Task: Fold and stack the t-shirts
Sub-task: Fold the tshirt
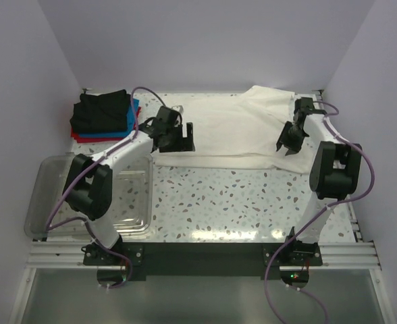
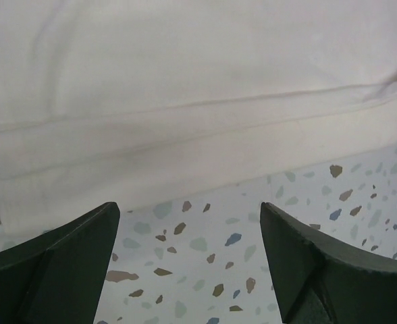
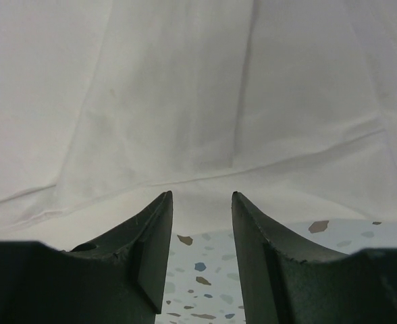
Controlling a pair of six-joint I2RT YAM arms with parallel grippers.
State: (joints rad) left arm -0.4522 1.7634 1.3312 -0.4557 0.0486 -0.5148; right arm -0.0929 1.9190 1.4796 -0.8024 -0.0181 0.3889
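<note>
- The white tee (image 1: 229, 131) lies spread out at the back right of the table (image 1: 239, 202). Only plain cloth shows, and its near edge is folded into a band.
- Folded tees (image 1: 104, 115) are stacked in the far left corner. The black one on top hides all but the blue and red edges beneath.
- The left arm crosses the clear tub (image 1: 57, 196) at near left and covers part of it.
- The left gripper (image 2: 188, 216) is wide apart and holds nothing. It sits above the tee's cloth, close to the near hem.
- The right gripper (image 3: 200, 202) has a narrower gap, also with nothing in it. Its tips are at the hem; whether they touch cloth is unclear.
- Both wrist views cut the fingers off at the frame.
- The table is pale speckled terrazzo.
- Plain pale walls (image 1: 205, 40) close in three sides.
</note>
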